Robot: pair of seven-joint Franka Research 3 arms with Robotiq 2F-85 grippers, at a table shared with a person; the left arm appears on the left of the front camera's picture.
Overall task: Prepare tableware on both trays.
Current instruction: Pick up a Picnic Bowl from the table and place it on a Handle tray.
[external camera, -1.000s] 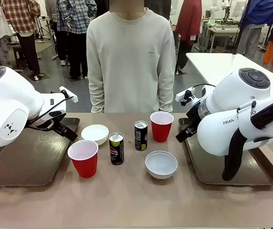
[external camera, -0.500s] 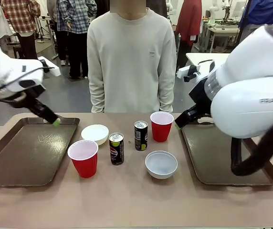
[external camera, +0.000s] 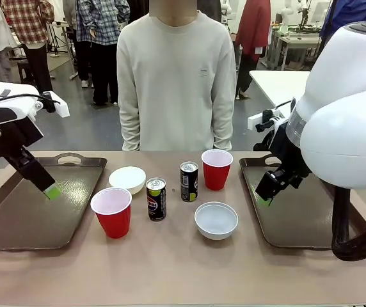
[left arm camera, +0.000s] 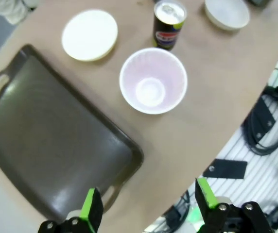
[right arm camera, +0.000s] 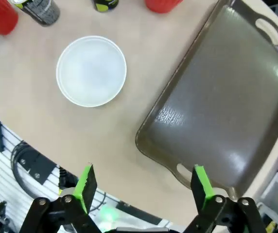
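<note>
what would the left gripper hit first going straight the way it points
Probably the floor of the left tray: the left gripper slants down over it. Depth is unclear, so it could land nearer the rim.

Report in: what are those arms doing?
Left gripper open above left tray; right gripper open above right tray. Cups, bowls, cans all on table between trays. Person at far side.

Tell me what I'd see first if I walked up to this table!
Two red cups stand out mid-table, with two cans and two bowls, between two brown trays. The left gripper and right gripper hang open, one by each tray, and a person stands at the far side.
</note>
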